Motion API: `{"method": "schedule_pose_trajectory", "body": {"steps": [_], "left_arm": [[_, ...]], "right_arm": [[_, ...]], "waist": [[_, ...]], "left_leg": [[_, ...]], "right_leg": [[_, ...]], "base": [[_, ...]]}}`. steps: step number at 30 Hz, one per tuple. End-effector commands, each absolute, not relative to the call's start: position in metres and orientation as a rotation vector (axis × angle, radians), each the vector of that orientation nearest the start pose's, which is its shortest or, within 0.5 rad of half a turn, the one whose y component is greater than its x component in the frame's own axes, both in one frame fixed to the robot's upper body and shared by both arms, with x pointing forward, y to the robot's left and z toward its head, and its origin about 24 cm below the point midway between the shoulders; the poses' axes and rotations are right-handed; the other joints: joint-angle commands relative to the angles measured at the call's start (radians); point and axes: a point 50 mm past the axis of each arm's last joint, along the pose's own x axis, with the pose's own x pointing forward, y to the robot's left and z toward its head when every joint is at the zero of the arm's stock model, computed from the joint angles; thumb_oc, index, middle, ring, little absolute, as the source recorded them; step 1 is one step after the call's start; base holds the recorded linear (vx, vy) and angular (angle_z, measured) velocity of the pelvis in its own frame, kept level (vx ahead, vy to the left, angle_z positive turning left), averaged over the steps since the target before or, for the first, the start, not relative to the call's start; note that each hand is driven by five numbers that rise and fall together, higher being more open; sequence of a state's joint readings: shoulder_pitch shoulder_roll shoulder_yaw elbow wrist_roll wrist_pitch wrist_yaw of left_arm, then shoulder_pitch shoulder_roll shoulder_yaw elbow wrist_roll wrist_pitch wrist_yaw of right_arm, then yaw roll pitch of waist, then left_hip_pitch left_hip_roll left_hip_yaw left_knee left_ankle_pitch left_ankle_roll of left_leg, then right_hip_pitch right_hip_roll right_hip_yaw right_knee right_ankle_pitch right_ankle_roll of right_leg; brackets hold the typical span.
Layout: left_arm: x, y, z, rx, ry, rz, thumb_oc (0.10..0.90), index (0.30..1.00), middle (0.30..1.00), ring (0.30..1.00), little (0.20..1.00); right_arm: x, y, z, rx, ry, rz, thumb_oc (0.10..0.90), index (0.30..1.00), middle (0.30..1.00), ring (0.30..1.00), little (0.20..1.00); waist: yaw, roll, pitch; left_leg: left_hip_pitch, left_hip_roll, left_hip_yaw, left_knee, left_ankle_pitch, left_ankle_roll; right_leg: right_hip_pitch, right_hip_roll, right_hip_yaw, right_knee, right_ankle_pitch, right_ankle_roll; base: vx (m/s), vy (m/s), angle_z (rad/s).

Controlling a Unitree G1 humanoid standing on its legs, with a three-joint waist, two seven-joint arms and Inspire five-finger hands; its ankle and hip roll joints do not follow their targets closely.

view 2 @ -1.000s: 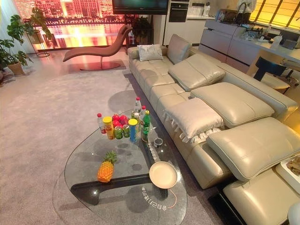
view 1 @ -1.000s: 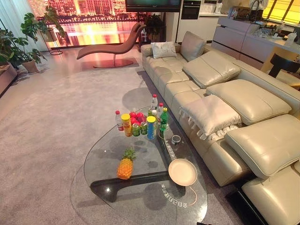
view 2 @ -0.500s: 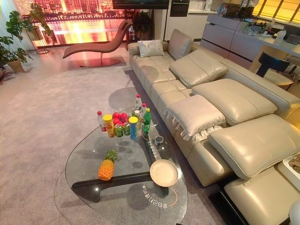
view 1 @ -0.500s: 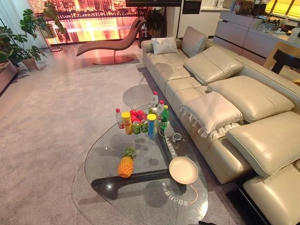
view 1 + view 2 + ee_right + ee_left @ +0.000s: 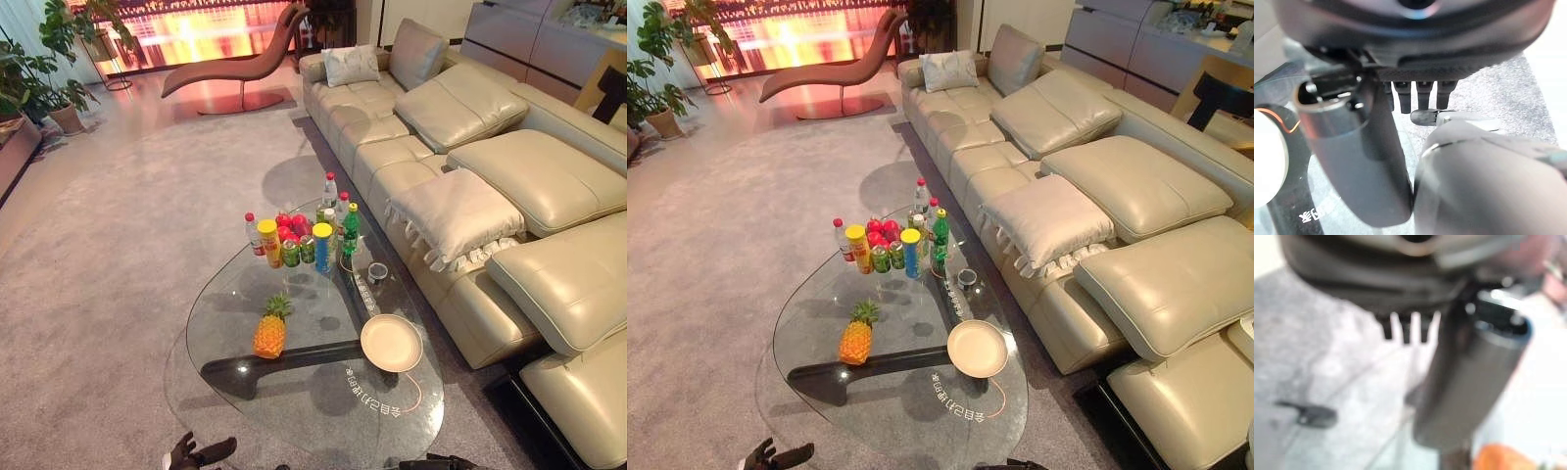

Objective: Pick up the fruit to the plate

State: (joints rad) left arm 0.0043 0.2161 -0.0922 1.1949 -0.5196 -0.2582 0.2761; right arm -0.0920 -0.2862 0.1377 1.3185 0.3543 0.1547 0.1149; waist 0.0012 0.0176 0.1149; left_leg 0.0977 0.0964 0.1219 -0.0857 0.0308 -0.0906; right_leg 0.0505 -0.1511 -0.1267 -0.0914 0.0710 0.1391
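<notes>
1. The pineapple (image 5: 268, 333) lay on its side on the glass table (image 5: 225, 294), well apart from both hands, with the empty plate (image 5: 391, 343) to its right nearer the sofa (image 5: 509, 186).
2. The left hand (image 5: 201, 453) showed at the near edge of the table, low in the head views; its fingers hung straight and relaxed, holding nothing.
3. The right hand (image 5: 1415, 95) hung by the near right of the table, its fingers straight and empty in its own wrist view.
4. Judged from this, the step in hand was the approach: no fruit had been grasped yet.
5. The next move would likely call for reaching a hand forward over the glass and closing round the pineapple's body.
6. White lettering (image 5: 372, 401) showed on the table near the plate, but it could not be read; the labels on the bottles and cans (image 5: 304, 240) at the far end were too small to tell.
</notes>
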Motion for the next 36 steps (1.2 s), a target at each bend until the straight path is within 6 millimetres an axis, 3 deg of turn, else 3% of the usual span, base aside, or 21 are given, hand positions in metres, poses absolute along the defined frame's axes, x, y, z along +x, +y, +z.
{"method": "schedule_pose_trajectory", "body": {"steps": [1, 5, 10, 12, 15, 18, 21, 26, 31, 36], "left_arm": [[0.172, 0.262, -0.111, -0.006, 0.623, 0.588, 0.8, 0.9, 0.9, 0.9, 0.9], [0.185, 0.258, -0.102, 0.004, 0.563, 0.565, 0.8, 0.9, 0.9, 0.9, 0.9], [0.228, 0.25, -0.068, 0.019, 0.357, 0.514, 0.8, 0.9, 0.9, 0.9, 0.9], [0.229, 0.25, -0.068, 0.02, 0.354, 0.514, 0.8, 0.9, 0.9, 0.9, 0.9], [0.25, 0.257, -0.041, 0.016, 0.245, 0.529, 0.8, 0.9, 0.9, 0.9, 0.9], [0.259, 0.259, -0.028, 0.007, 0.198, 0.539, 0.8, 0.9, 0.9, 0.9, 0.9], [0.288, 0.259, 0.009, -0.004, 0.08, 0.543, 0.8, 0.9, 0.9, 0.9, 0.9], [0.317, 0.259, 0.052, -0.013, -0.045, 0.517, 0.8, 0.9, 0.9, 0.9, 0.9], [0.332, 0.26, 0.081, -0.002, -0.116, 0.498, 0.8, 0.9, 0.9, 0.9, 0.9], [0.343, 0.259, 0.104, 0.008, -0.164, 0.47, 0.8, 0.9, 0.9, 0.9, 0.9]], "right_arm": [[0.094, -0.274, -0.151, -0.027, 1.398, -0.232, 0.8, 0.9, 0.9, 0.9, 0.9], [0.097, -0.276, -0.149, -0.038, 1.386, -0.229, 0.8, 0.9, 0.9, 0.9, 0.9], [0.12, -0.272, -0.145, -0.035, 1.283, -0.255, 0.8, 0.9, 0.9, 0.9, 0.9], [0.12, -0.271, -0.145, -0.036, 1.282, -0.255, 0.8, 0.9, 0.9, 0.9, 0.9], [0.133, -0.262, -0.142, -0.064, 1.208, -0.23, 0.8, 0.9, 0.9, 0.9, 0.9], [0.14, -0.259, -0.14, -0.073, 1.171, -0.222, 0.8, 0.9, 0.9, 0.9, 0.9], [0.157, -0.25, -0.134, -0.069, 1.088, -0.227, 0.8, 0.9, 0.9, 0.9, 0.9], [0.179, -0.25, -0.124, -0.083, 0.994, -0.246, 0.8, 0.9, 0.9, 0.9, 0.9], [0.193, -0.252, -0.116, -0.093, 0.943, -0.259, 0.8, 0.9, 0.9, 0.9, 0.9], [0.199, -0.252, -0.112, -0.094, 0.922, -0.251, 0.8, 0.9, 0.9, 0.9, 0.9]], "waist": [[0.008, -0.018, 0.051], [0.011, -0.019, 0.063], [0.003, -0.009, 0.141], [0.002, -0.009, 0.142], [-0.019, -0.014, 0.208], [-0.026, -0.016, 0.236], [-0.038, -0.015, 0.298], [-0.039, -0.021, 0.362], [-0.044, -0.022, 0.401], [-0.05, -0.03, 0.405]], "left_leg": [[-0.036, -0.081, -0.071, 0.033, -0.066, 0.034], [-0.046, -0.083, -0.073, 0.049, -0.07, 0.036], [-0.119, -0.088, -0.073, 0.103, -0.072, 0.044], [-0.121, -0.088, -0.073, 0.105, -0.073, 0.045], [-0.163, -0.093, -0.051, 0.142, -0.076, 0.049], [-0.188, -0.097, -0.045, 0.162, -0.074, 0.049], [-0.227, -0.112, -0.041, 0.188, -0.072, 0.052], [-0.278, -0.123, -0.024, 0.216, -0.068, 0.049], [-0.313, -0.121, -0.002, 0.24, -0.066, 0.046], [-0.382, -0.114, 0.014, 0.29, -0.07, 0.04]], "right_leg": [[0.022, 0.073, -0.037, 0.027, -0.082, -0.034], [0.013, 0.075, -0.036, 0.046, -0.092, -0.037], [-0.06, 0.081, -0.025, 0.118, -0.113, -0.047], [-0.061, 0.08, -0.025, 0.118, -0.113, -0.047], [-0.098, 0.078, -0.012, 0.136, -0.108, -0.048], [-0.119, 0.079, -0.008, 0.147, -0.105, -0.049], [-0.151, 0.078, -0.007, 0.161, -0.103, -0.053], [-0.199, 0.071, -0.013, 0.182, -0.093, -0.052], [-0.238, 0.069, -0.015, 0.201, -0.088, -0.054], [-0.305, 0.065, -0.022, 0.232, -0.085, -0.058]], "base": [[0.0, 0.0, 0.0], [0.0, 0.0, 0.0], [-0.1, 0.021, 0.02], [-0.09, 0.027, 0.01], [-0.13, 0.012, -0.06], [-0.1, 0.005, -0.05], [-0.11, 0.01, 0.02], [-0.11, -0.014, 0.06], [-0.07, 0.008, 0.03], [-0.02, 0.006, 0.0]]}}
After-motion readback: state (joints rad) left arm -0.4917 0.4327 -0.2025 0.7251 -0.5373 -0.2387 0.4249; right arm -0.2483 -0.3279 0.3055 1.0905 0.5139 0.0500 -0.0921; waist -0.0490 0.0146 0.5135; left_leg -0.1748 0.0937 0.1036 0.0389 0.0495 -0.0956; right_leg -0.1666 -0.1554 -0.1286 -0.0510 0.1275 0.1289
